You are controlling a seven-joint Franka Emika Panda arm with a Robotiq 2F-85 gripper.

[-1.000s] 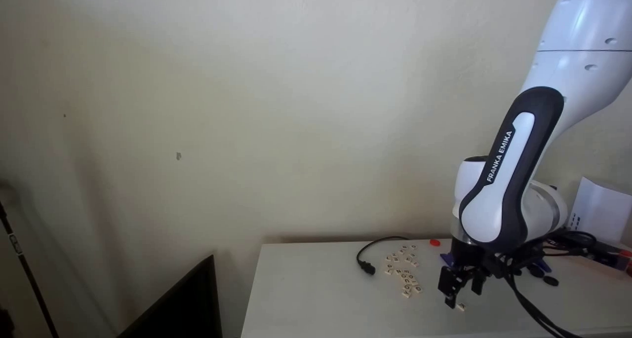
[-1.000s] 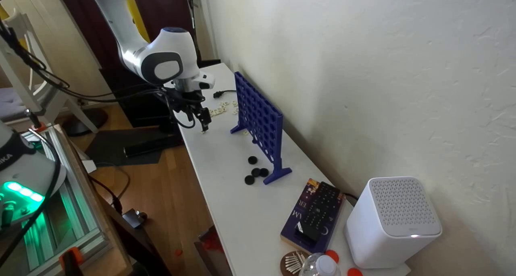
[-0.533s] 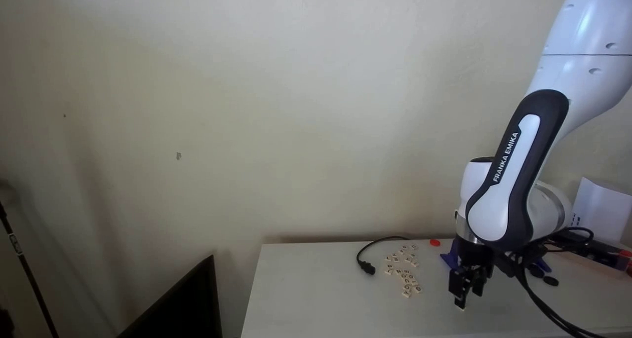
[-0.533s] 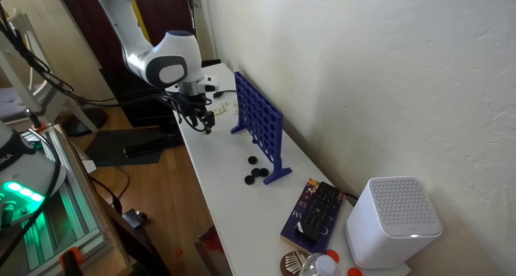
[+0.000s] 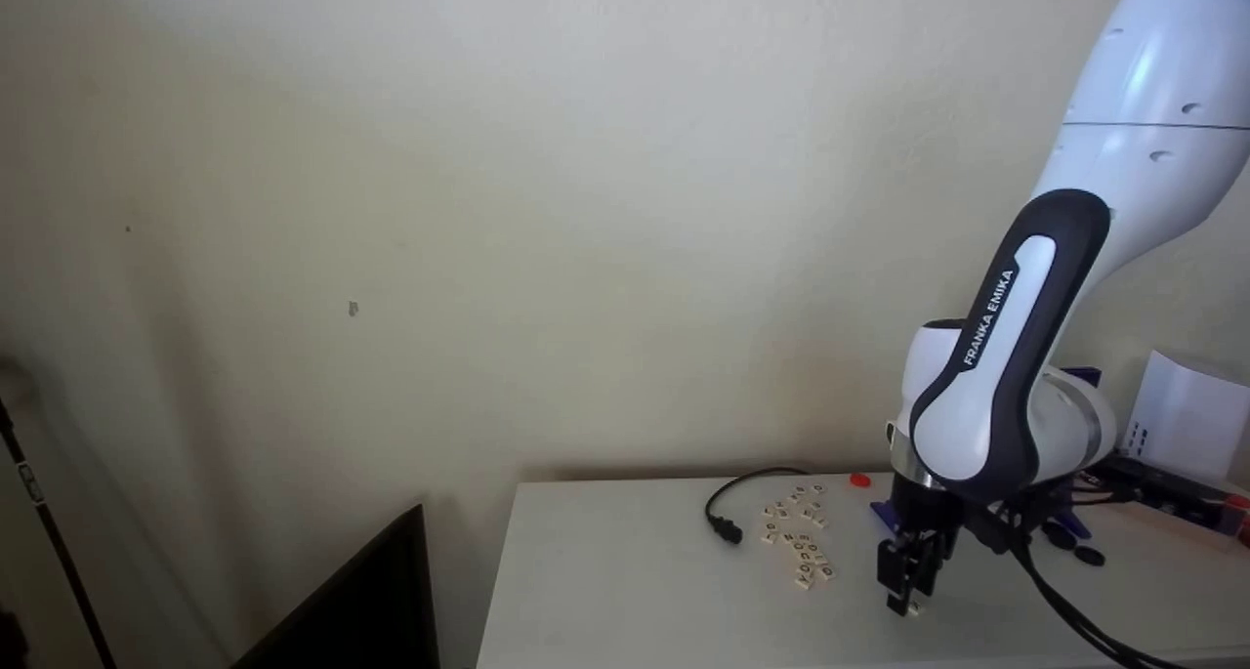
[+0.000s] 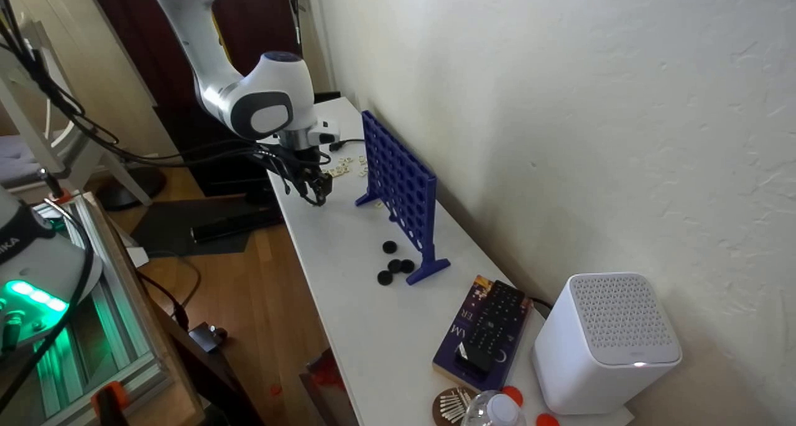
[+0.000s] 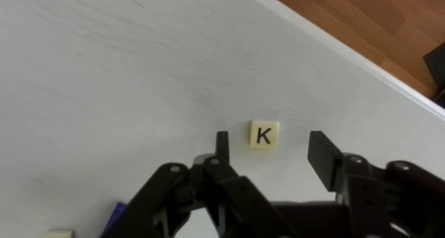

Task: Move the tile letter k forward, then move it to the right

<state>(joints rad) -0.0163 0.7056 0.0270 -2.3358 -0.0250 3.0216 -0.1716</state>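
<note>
Pointing down at the white table [image 7: 104, 109], the gripper [image 7: 269, 147] has its jaws spread well apart and isn't holding anything. The K tile [image 7: 264, 135] lies flat, letter up, and in the wrist view it shows in the gap between the fingers [image 7: 222, 144], clear of both but a bit closer to the one on the picture's left. Can't really tell if the fingers touch the table. Bunch of other letter tiles [image 5: 804, 558] sits loosely near a black plug [image 5: 727, 529], well apart from the K tile, and in an exterior view a blue grid rack [image 6: 401, 186] stands upright with some black discs [image 6: 394, 265] near its foot.
</note>
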